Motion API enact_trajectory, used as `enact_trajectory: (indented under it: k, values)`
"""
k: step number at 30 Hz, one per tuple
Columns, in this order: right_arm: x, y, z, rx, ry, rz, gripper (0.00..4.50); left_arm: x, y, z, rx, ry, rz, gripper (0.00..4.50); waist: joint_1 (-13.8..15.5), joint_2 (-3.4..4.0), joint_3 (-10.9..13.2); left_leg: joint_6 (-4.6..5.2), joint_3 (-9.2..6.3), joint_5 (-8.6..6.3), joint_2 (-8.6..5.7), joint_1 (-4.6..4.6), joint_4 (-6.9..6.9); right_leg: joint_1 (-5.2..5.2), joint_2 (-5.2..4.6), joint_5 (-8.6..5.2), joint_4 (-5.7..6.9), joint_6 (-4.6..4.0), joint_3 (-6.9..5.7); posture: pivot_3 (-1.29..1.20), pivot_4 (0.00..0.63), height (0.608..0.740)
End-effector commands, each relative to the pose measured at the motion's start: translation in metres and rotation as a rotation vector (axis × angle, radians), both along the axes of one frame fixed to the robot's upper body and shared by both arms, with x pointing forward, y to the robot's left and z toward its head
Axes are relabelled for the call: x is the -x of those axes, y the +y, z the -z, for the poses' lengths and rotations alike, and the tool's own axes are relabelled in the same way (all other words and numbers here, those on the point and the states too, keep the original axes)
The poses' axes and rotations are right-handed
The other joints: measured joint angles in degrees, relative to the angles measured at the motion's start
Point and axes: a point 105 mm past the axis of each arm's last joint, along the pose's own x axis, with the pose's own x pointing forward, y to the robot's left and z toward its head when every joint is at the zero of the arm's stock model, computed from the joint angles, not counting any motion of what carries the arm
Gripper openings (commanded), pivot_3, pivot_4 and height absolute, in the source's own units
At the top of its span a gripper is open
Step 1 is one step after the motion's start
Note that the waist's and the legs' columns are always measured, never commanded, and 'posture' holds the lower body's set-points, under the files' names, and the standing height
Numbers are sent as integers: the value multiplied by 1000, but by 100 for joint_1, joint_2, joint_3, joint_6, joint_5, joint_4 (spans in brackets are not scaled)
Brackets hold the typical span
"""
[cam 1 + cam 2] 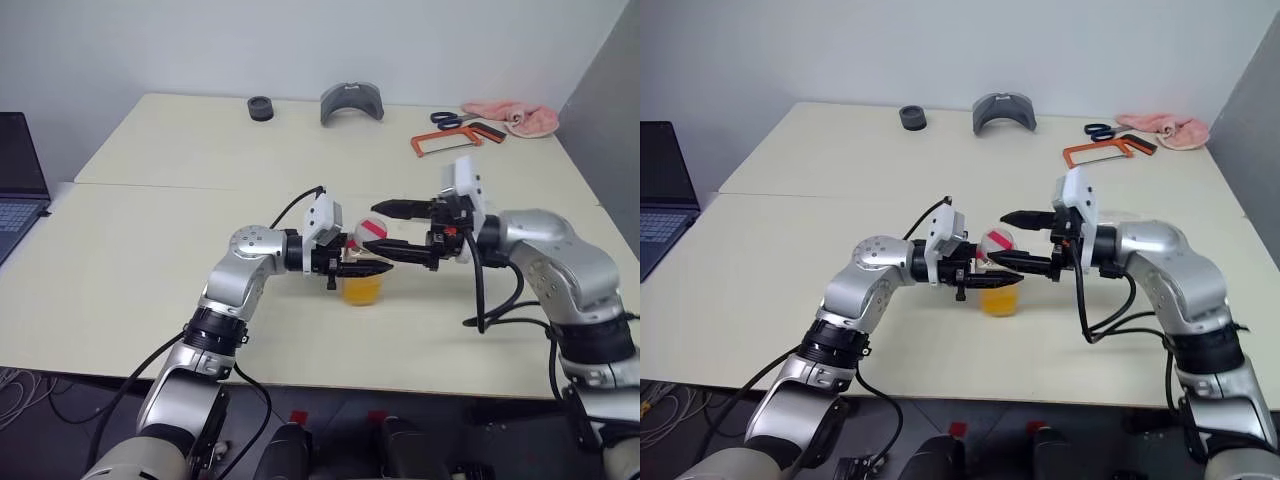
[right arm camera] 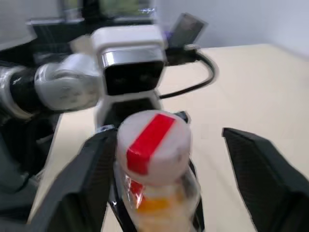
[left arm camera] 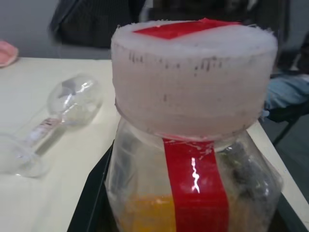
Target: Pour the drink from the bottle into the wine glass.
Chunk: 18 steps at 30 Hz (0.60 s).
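The small clear bottle [image 1: 362, 290] with a red stripe is held upright above the table, near its middle, orange drink [image 3: 145, 212] low in its body. My left gripper [image 1: 362, 270] is shut on the bottle's body, reaching in from the left. Its white-and-red cap [image 2: 153, 140] is on. From the right, my right gripper [image 1: 372, 228] is open, level with the cap, one finger [image 2: 91, 164] close against the cap and the other finger [image 2: 260, 164] well clear of it. The wine glass [image 3: 63, 111] lies on its side on the table beyond the bottle, seen in the left wrist view.
A laptop [image 1: 15, 170] sits at the far left. Along the table's back edge are a black ring [image 1: 260, 107], a grey curved piece [image 1: 351, 102], scissors [image 1: 450, 119], an orange hacksaw [image 1: 455, 140] and a pink cloth [image 1: 510, 115].
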Motion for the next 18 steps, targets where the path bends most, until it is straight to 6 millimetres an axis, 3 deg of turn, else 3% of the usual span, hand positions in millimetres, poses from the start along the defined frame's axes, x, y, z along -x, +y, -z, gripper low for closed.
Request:
enact_trajectory:
  k: [1, 7, 16, 18]
  values:
    - [17, 8, -13, -69, -88, 120, 3585, -1, 0, -15, 53, -69, -29, 1723, -12, 0, 0, 0, -1, 0, 0, 1, -2, 0, 0, 0, 0, 0, 0, 0, 150, 740]
    - [12, 29, 1, -125, -114, 342, 3585, -3, 0, -12, 51, -67, -42, 1723, -49, 2, -1, -1, 4, 1, 0, 11, -1, 0, 16, 0, 8, 1, 4, 0, 150, 740]
    - [6, 34, 4, -160, -94, 394, 3585, -5, -1, -11, 31, -73, -29, 1722, -26, 2, -1, -2, 3, 1, -1, 10, -1, 1, 13, 0, 6, 0, 4, 0, 150, 740]
    - [6, 34, 4, -162, -92, 385, 3206, -5, 0, -10, 28, -73, -27, 1722, -31, 2, -1, -1, 3, 1, -3, 10, -1, 1, 14, 0, 6, 0, 3, 0, 150, 740]
